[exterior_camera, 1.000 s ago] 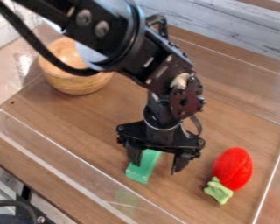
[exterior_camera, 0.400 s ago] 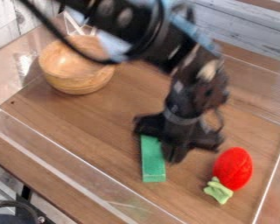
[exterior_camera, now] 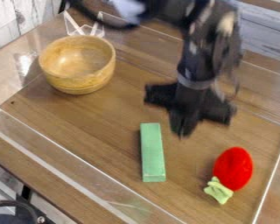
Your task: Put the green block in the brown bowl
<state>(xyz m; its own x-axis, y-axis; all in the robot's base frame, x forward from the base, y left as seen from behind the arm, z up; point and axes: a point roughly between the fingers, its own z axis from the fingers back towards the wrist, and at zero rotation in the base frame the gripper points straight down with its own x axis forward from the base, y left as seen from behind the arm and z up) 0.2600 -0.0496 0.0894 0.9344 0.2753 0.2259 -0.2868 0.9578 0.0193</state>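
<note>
Wooden counter (exterior_camera: 60,131) carries the green block (exterior_camera: 152,151) lying flat near the front. Above it the tool (exterior_camera: 189,121) hangs clenched and empty; the brown bowl (exterior_camera: 76,63) sits far left.

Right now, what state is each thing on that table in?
green block: lying flat on the table, free of the jaws, not in the bowl.
brown bowl: upright, empty.
red strawberry toy: lying on the table, untouched.
gripper: blurred, above the table beyond the block, jaws shut on nothing.
</note>
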